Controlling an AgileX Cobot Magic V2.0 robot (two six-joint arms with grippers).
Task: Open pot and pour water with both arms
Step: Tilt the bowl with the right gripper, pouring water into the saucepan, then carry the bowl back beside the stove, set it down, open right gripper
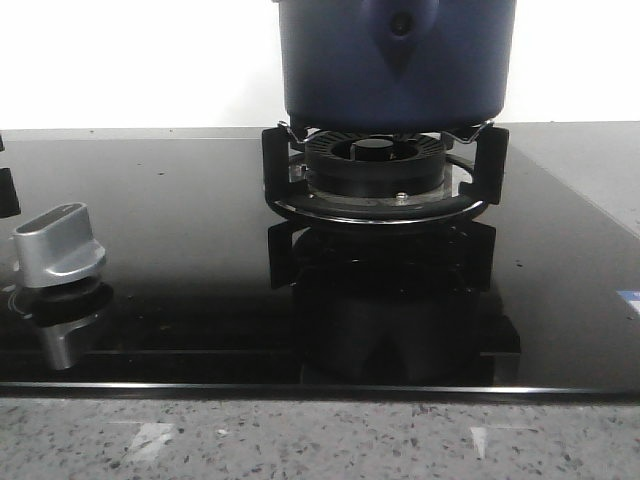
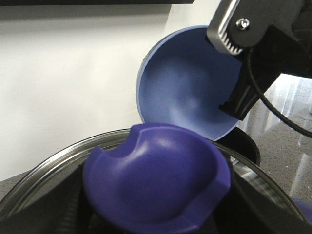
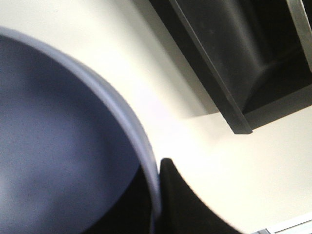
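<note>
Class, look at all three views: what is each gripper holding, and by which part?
The right gripper grips a blue bowl by its rim. The left gripper appears to hold the glass lid by its purple knob, though its fingers are hidden.

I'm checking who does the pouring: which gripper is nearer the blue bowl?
Right. The right gripper grips the blue bowl at its rim. The left gripper, mostly hidden, is by the glass lid; the bowl is apart beyond it.

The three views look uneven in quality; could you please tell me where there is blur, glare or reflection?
Front view: the pot and burner mirror in the glossy cooktop; wall overexposed. Left wrist view: the near purple knob is soft. Right wrist view: the blue bowl is heavily blurred.
</note>
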